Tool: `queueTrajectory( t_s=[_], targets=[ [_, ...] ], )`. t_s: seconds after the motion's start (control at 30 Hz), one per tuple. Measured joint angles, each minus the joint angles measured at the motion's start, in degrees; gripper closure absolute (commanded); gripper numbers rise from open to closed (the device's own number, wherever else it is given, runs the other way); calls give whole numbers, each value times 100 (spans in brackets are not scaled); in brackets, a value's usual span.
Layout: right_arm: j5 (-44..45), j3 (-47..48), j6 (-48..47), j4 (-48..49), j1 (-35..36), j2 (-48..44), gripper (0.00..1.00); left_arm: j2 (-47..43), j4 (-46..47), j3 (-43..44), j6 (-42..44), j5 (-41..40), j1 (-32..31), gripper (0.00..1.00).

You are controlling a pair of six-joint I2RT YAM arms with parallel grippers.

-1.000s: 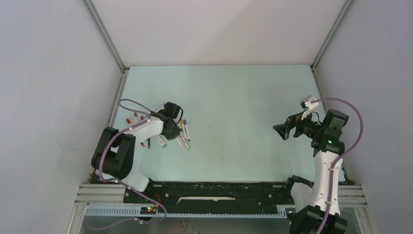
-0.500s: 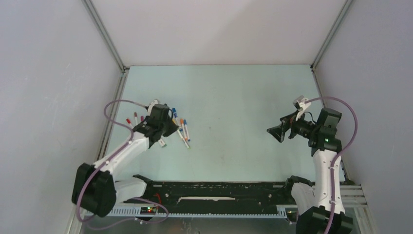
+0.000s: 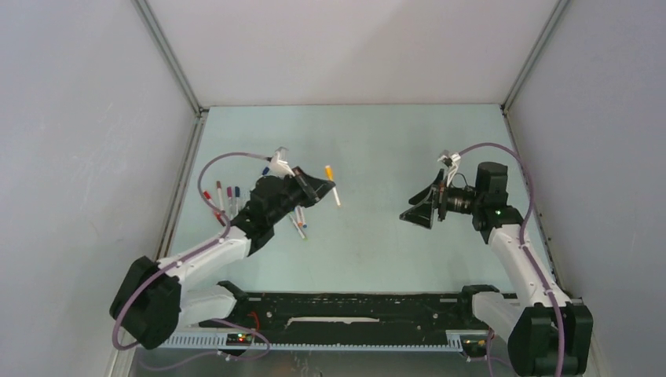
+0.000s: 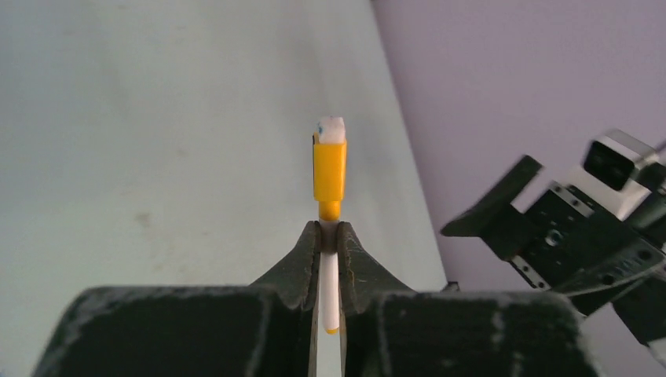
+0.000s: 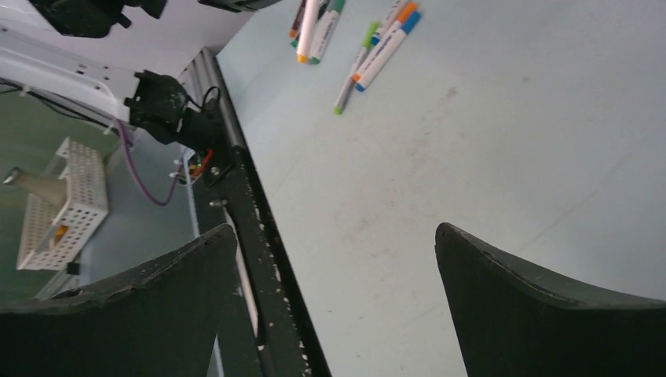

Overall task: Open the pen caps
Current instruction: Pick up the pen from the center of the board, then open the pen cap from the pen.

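Top camera: I see the left gripper (image 3: 320,188) pinching a white pen (image 3: 337,196) in the air just right of the pile of pens (image 3: 226,198), which lies on the pale green table (image 3: 377,141). The yellow cap (image 3: 329,171) sits on the end of the held pen that points toward the far wall. Some of the pile lies left of the left arm, showing red, purple and blue ends, and a few more pens show beneath the arm's wrist. The right gripper (image 3: 416,212) hangs well to the right of the pile with its jaws spread wide around nothing, its mouth turned toward the held pen with bare table between them. Left wrist camera: the two black fingers (image 4: 302,263) are pressed together on the white barrel (image 4: 330,287). The yellow cap stands just beyond their tips, clear of the pads, with a short white stub (image 4: 331,128) past it. The right arm (image 4: 581,216) shows at the frame's right side, on the far side of the cap from the pile. Right wrist camera: the dark fingertips (image 5: 542,298) stand far apart over bare table. The pile lies at the frame's top edge, showing orange, blue and green ends. A black rail (image 5: 251,212) runs along the table edge on the near side of the pile, and a white perforated basket (image 5: 67,200) sits beyond that rail.
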Motion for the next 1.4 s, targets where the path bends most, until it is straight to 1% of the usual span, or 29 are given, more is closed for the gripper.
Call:
queueTrajectory(
  t_s=[0.13,0.37,0.47,0.53,0.83,0.93,1.03,1.07,1.13,1.2,1.23,1.27,1.3,1.33,1.4],
  targets=[
    [7,-168,870,782,304,118,0,553,752,195,-85,-4,-562,100],
    [96,-345,2068,1908,494,372,0,1480,1565,850,-273,-212,-1381,100],
    [136,-354,2337,2149,570,542,5,1786,1834,1049,-358,-304,-1582,100],
    [149,-363,2487,2288,599,647,10,1961,1943,1158,-407,-328,-1679,100],
    [173,-374,2975,2765,688,925,38,2277,2118,1311,-461,-457,-1923,100],
    [162,-376,3097,2898,728,986,50,2330,2149,1316,-461,-461,-1965,100],
    [131,-376,3202,3027,769,1043,66,2358,2149,1316,-459,-470,-1996,100],
    [127,-376,3235,3053,785,1062,68,2361,2149,1316,-459,-476,-2009,100],
    [105,-376,3276,3084,811,1113,68,2361,2151,1320,-457,-476,-2024,100],
    [79,-376,3300,3091,835,1165,57,2361,2149,1333,-455,-476,-2035,100],
    [66,-376,3296,3095,857,1198,55,2361,2151,1346,-452,-479,-2039,100],
    [61,-376,3314,3088,874,1217,54,2361,2151,1355,-452,-479,-2041,100],
    [52,-376,3311,3084,894,1237,55,2361,2151,1360,-452,-479,-2044,100],
    [44,-376,3303,3084,911,1246,60,2361,2151,1360,-452,-479,-2044,100],
    [31,-376,3296,3086,931,1252,78,2361,2149,1360,-450,-479,-2044,100]
  ],
)
